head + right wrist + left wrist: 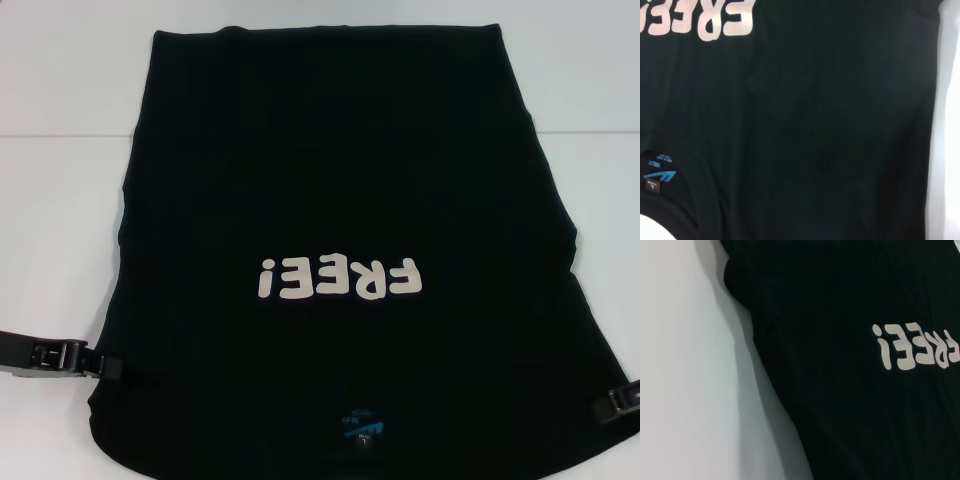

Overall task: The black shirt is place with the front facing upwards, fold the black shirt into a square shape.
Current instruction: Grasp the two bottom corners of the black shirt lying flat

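The black shirt (pixel 340 200) lies spread flat on the white table (pixel 60 200), front side up, and fills most of the head view. Its collar end is nearest the robot and its hem lies at the far edge of the table. The cream letters "FREE!" (pixel 338 277) run across the chest and read upside down from the robot's head. Below them, close to the collar, sits the small blue neck label (pixel 362 428). The sleeves are not spread out to the sides; the cloth outline is a tall shape, narrower at the far hem and wider toward the near end.

The left end effector (pixel 105 367) sits low at the shirt's near left edge, its tip touching the cloth border; whether its fingers are parted or pinching the fabric cannot be told. The right end effector (pixel 622 402) rests at the near right edge, also at the cloth border, and its finger state cannot be told either.

The left wrist view shows the shirt's side edge (pixel 765 365) against the bare table (pixel 685 365). The right wrist view shows the collar (pixel 695 210) and the label (pixel 660 176).
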{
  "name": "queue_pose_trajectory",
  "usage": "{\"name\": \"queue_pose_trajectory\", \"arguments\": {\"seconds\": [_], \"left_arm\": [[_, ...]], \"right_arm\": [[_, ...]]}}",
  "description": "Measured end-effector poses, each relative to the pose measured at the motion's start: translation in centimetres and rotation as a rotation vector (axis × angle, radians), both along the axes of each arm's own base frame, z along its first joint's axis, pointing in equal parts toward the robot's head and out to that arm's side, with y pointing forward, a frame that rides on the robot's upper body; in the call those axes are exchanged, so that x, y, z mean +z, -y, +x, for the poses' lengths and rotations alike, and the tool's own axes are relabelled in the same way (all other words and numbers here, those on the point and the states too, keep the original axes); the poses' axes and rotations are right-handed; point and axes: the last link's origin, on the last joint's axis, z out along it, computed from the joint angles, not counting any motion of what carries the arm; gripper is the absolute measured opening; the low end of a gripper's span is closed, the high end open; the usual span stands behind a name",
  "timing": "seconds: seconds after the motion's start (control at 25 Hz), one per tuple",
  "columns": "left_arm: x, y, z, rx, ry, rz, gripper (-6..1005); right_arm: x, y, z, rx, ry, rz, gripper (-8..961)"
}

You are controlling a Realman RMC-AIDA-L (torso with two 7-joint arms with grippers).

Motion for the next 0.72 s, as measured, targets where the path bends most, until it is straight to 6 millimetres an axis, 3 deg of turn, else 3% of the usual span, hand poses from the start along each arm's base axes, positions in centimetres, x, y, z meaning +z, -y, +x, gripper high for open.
{"name": "queue_pose_trajectory", "arguments": {"seconds": [0.72], "left_arm": [[-0.01, -0.03, 0.07, -0.008, 0.000, -0.002, 34]], "right_arm": [[-0.73, 0.13, -0.53, 0.004, -0.029, -0.014, 917]]}}
